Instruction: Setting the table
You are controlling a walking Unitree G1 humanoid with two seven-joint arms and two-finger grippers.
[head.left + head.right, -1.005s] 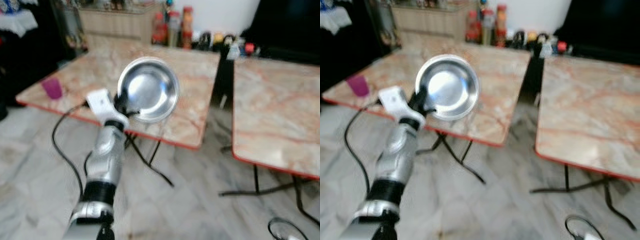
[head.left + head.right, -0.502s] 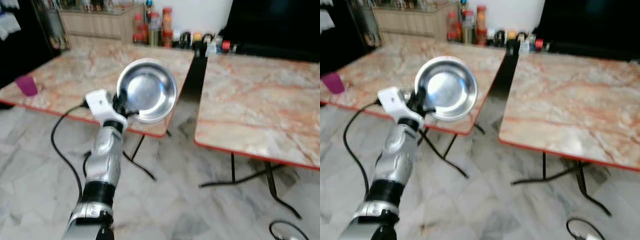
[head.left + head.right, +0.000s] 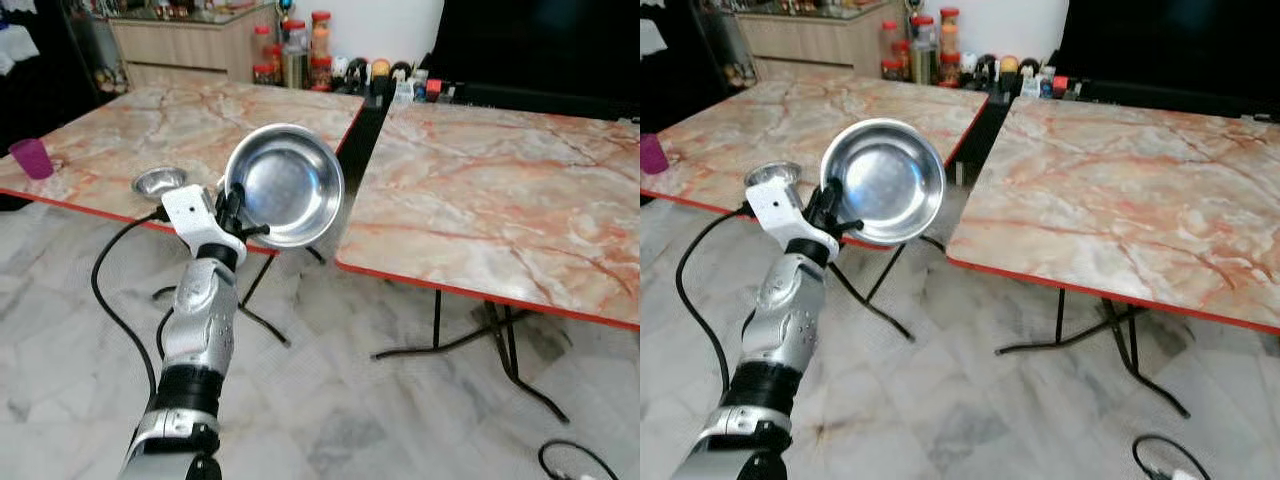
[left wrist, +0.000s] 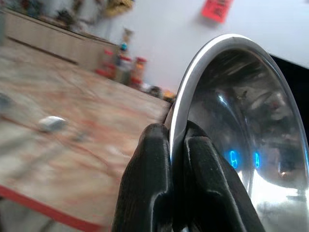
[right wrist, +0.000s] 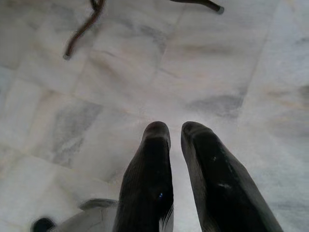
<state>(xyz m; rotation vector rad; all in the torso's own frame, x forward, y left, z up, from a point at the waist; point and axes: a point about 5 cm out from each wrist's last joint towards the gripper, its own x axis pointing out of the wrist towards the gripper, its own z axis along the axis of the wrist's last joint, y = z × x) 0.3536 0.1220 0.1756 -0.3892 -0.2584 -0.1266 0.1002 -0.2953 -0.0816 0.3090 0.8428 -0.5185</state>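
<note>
My left gripper point(image 3: 229, 206) is raised in front of me, shut on the rim of a shiny steel bowl point(image 3: 285, 185). The bowl is tilted on edge with its inside facing me, over the near corner of the left marble table point(image 3: 120, 125). In the left wrist view both black fingers point(image 4: 149, 164) pinch the bowl's rim point(image 4: 193, 82). A smaller steel bowl point(image 3: 160, 182) sits on that table near its red front edge, beside my wrist. My right gripper point(image 5: 175, 133) hangs over the marble floor, slightly open and empty.
A second marble table point(image 3: 500, 190) stands to the right, with a dark gap between the two. A purple cup point(image 3: 32, 158) is at the left table's far left. Bottles and jars point(image 3: 300, 50) line the back. A black cable point(image 3: 570, 462) lies on the floor.
The camera has swung right and closer, so both tables slid left in view and the picture sharpened. The small steel bowl came into sight. The left gripper still holds the big bowl.
</note>
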